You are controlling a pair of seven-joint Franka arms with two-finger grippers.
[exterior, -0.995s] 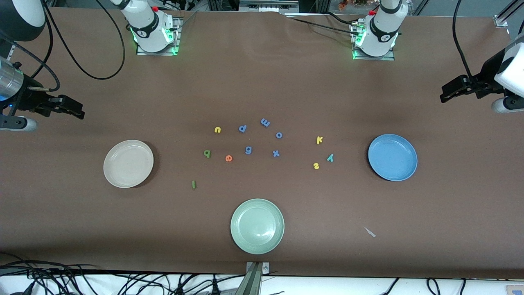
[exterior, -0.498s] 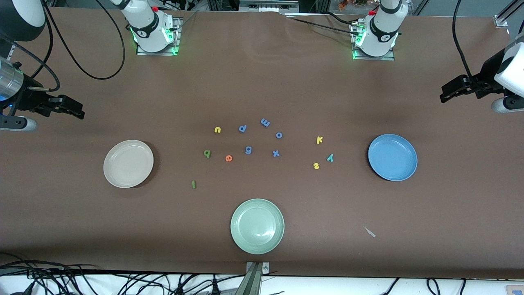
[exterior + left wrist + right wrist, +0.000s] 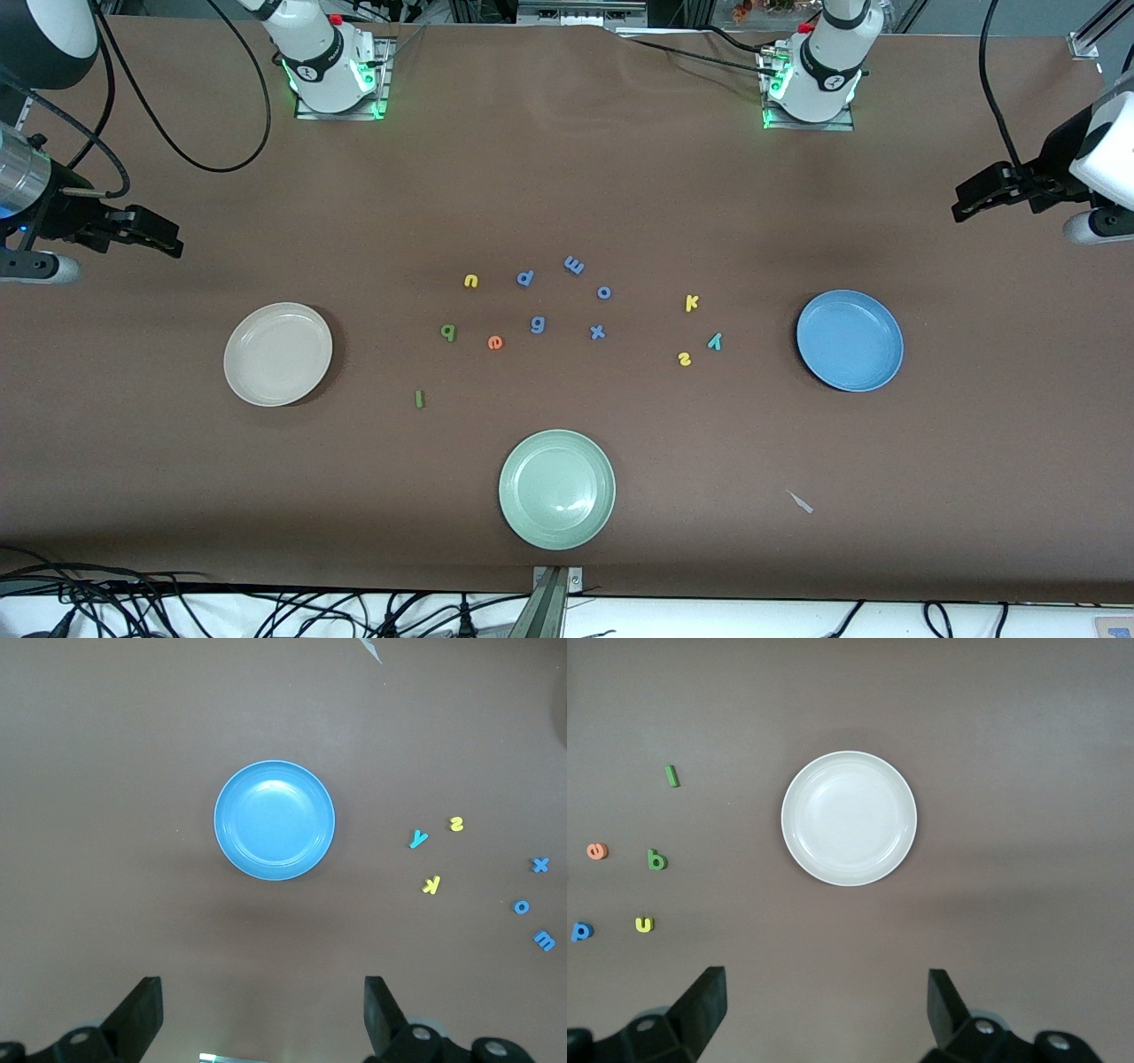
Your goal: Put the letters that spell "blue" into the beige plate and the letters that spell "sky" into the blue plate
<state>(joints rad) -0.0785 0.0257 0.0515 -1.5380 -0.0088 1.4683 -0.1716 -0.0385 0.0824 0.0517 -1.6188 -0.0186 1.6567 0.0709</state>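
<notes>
Nothing has moved: both arms wait, left gripper (image 3: 261, 1014) wide over the worktop by the blue plate (image 3: 849, 340), right gripper (image 3: 826, 1014) wide by the beige plate (image 3: 277, 354), all letters lying between the plates, so sorting has not begun, and next likely comes a descent onto one letter.

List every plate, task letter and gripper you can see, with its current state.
beige plate: empty, on table.
blue plate: empty, on table.
pale green plate: empty.
green b, green l, yellow u, orange e: loose on table, unplaced.
yellow s, yellow k, teal y: loose on table, unplaced.
left gripper: open, empty, waiting above the blue plate.
right gripper: open, empty, waiting above the beige plate.
</notes>
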